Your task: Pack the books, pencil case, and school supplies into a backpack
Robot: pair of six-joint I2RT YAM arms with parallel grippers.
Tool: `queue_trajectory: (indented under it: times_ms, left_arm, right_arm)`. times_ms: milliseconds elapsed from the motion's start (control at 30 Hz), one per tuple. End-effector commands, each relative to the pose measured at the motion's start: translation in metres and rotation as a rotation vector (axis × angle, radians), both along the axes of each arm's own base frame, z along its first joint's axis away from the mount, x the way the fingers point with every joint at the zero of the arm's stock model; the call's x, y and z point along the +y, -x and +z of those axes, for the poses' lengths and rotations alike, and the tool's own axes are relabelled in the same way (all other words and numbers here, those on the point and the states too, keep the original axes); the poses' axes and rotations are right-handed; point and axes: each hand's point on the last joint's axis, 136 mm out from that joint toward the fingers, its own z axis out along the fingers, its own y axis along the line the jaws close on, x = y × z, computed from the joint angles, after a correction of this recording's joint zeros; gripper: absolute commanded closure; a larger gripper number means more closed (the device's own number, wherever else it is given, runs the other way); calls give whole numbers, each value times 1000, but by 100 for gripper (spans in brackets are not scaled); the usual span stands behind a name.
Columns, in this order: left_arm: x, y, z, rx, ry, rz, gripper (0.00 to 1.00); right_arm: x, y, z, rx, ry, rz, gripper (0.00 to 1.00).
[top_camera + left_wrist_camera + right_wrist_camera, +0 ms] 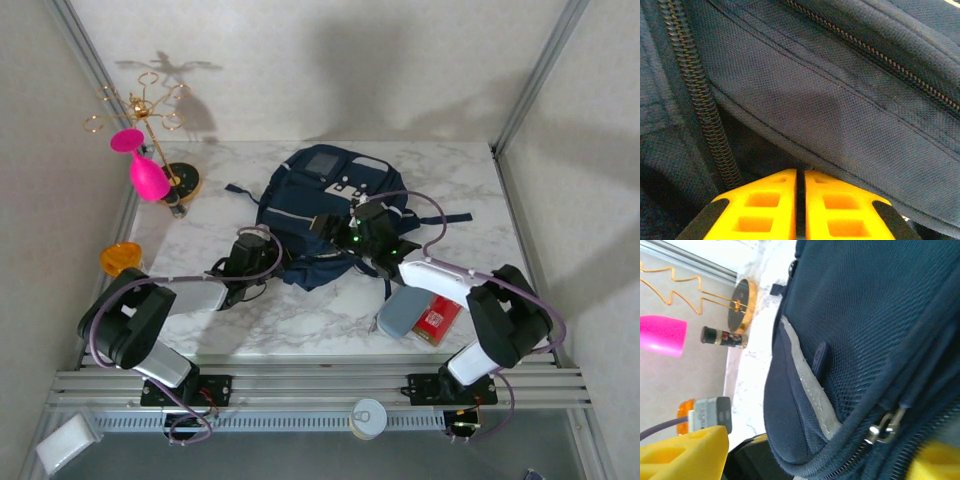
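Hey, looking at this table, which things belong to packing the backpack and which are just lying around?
For the job:
backpack
grey-blue pencil case
red supplies pack

Just lying about:
pink goblet
gold wire stand
orange cup
small dark bottle
round tin

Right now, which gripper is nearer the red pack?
Right. The right gripper is over the backpack, up-left of the red pack; the left gripper is at the backpack's far left edge.
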Motion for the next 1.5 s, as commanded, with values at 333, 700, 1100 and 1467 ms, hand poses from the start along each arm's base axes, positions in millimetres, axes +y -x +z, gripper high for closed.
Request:
queue_trajectory:
  times_ms: [333, 700, 1100, 1467]
  left_arm:
    - [-55, 16, 20, 20, 93, -121, 87]
    - [-50, 16, 64, -116, -137, -228, 68]
    - [-68, 9, 52, -152, -409, -412, 60]
    - [-89, -9, 50, -219, -448, -465, 81]
  right_arm:
    - [-5, -23, 52, -80, -80, 12, 83]
    - [-34, -34, 78, -20, -203, 24, 100]
    - [-30, -40, 74, 9, -247, 50, 100]
    - [-30, -41, 59, 30, -222, 47, 100]
